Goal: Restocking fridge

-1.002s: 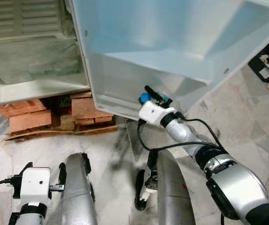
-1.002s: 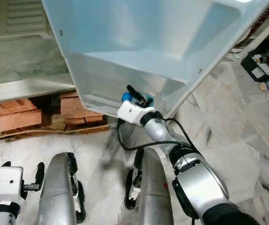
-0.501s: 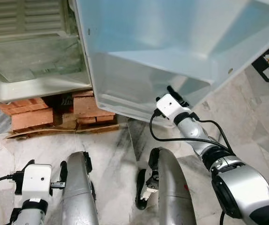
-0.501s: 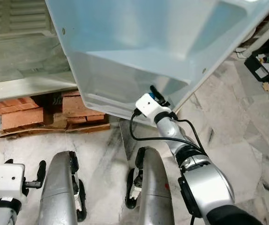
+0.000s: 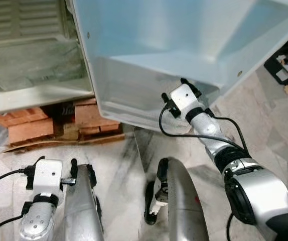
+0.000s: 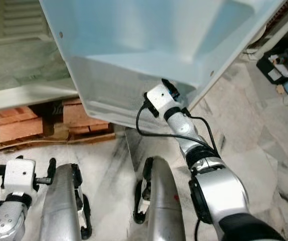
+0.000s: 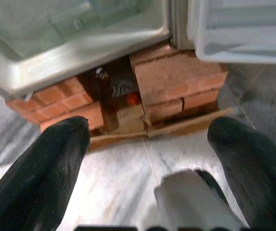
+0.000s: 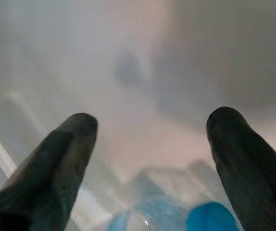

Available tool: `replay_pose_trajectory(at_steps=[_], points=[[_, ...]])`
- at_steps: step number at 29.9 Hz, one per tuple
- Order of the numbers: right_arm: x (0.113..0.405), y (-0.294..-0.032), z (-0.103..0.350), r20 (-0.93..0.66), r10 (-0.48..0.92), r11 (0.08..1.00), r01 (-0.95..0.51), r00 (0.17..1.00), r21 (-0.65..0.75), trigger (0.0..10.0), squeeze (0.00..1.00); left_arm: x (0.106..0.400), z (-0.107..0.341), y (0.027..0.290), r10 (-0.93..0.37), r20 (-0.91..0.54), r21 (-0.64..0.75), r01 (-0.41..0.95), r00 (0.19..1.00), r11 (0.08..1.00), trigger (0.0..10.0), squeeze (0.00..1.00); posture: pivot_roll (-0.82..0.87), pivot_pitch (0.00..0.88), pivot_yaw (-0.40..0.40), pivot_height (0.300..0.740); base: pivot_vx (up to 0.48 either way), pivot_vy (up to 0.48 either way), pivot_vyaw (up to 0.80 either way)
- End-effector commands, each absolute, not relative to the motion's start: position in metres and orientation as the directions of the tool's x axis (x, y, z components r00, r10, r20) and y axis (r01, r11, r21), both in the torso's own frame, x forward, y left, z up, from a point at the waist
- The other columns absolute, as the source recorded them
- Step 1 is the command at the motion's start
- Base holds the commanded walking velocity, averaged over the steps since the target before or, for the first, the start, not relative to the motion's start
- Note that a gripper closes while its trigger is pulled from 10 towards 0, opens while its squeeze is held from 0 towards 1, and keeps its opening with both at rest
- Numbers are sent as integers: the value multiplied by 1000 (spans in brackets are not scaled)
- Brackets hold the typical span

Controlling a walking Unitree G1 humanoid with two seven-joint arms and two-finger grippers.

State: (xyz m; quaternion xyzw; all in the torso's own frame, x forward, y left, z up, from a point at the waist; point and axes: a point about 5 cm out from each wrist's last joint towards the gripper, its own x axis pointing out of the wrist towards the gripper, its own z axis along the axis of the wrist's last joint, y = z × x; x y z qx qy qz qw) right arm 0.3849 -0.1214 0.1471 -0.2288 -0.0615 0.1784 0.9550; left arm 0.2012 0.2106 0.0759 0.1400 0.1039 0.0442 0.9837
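Fridge door [image 5: 184, 40] stands open; right gripper [image 8: 150, 144] reaches its lower shelf, jaws released above a blue-capped bottle [image 8: 210, 219]; left gripper [image 7: 147, 144] released.

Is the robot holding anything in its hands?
No. The right gripper is open above a blue-capped bottle, and the left gripper is open too.

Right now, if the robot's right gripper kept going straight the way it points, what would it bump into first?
Probably the pale inner wall of the open fridge door. The right gripper is open at the door's bottom shelf, above a blue-capped bottle; the wrist view is blurred, so depth is uncertain.
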Motion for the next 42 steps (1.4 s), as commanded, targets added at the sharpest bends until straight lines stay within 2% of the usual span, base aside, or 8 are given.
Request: replay_pose_trajectory(at_steps=[1, 13, 14, 15, 17, 21, 28, 42], points=[[386, -124, 150, 41, 385, 848, -336, 922, -411, 10000, 1000, 202, 68, 213, 101, -218, 302, -31, 971, 953, 10000, 0, 146, 175, -104, 568, 0, 0, 0], [349, -136, 109, 95, 358, 926, -341, 929, -160, 10000, 984, 226, 71, 215, 39, -166, 256, 5, 985, 967, 10000, 0, 118, 69, -106, 568, 0, 0, 0], [337, -140, 97, 92, 289, 956, -284, 953, -71, 10000, 455, 227, 70, 211, 22, -158, 242, 17, 987, 970, 10000, 0, 117, 66, -106, 568, 0, 0, 0], [333, -142, 93, 88, 265, 964, -262, 960, -43, 10000, 455, 227, 70, 209, 18, -157, 237, 20, 987, 971, 10000, 0, 117, 66, -106, 568, 0, 0, 0], [318, -144, 85, 96, 194, 980, -198, 976, 26, 10000, 0, 227, 69, 207, 6, -154, 228, 30, 988, 973, 10000, 0, 108, 49, -89, 568, 0, 0, 0], [301, -144, 80, 101, 111, 989, -119, 989, 82, 10000, 0, 227, 66, 206, 0, -152, 219, 34, 988, 975, 10000, 0, 88, 36, -65, 568, 0, 0, 0], [278, -135, 80, 134, 220, 974, -224, 966, 20, 10000, 0, 241, 66, 195, -41, -133, 215, 69, 990, 974, 10000, 0, 67, 0, -38, 582, 0, 0, 0], [287, -137, 82, 78, 175, 981, -181, 981, 69, 10000, 0, 256, 59, 180, -116, -128, 217, 142, 985, 966, 10000, 0, 70, 0, -36, 682, 0, 0, 0]])
